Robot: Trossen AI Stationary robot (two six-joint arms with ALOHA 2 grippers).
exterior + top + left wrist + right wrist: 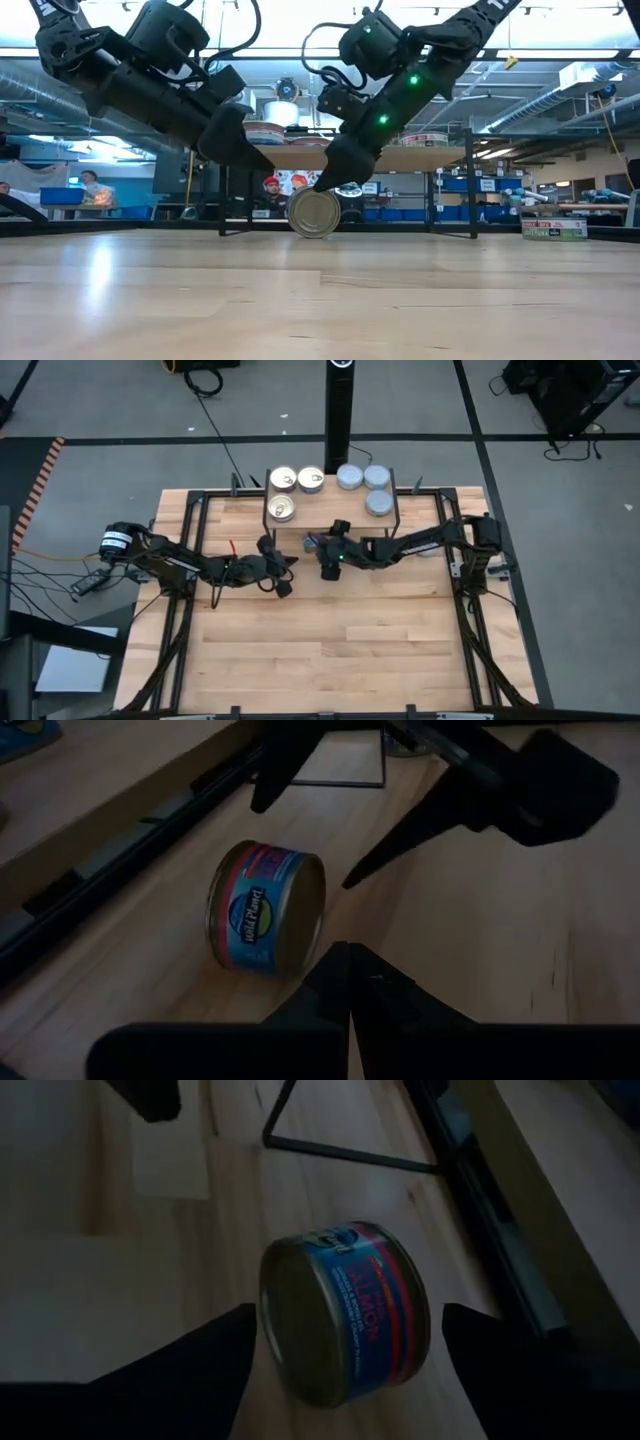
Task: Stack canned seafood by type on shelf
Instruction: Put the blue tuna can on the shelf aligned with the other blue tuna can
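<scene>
Tin [265, 906]: round, metallic, on edge | table [330, 650]: pale wood

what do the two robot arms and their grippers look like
Both arms are matte black with chunky jointed segments and black cables looped along them. The right arm shows small green indicator lights. The left arm has a white-labelled cylinder near its base. Each gripper, left gripper and right gripper, ends in two tapered dark fingers.
</scene>
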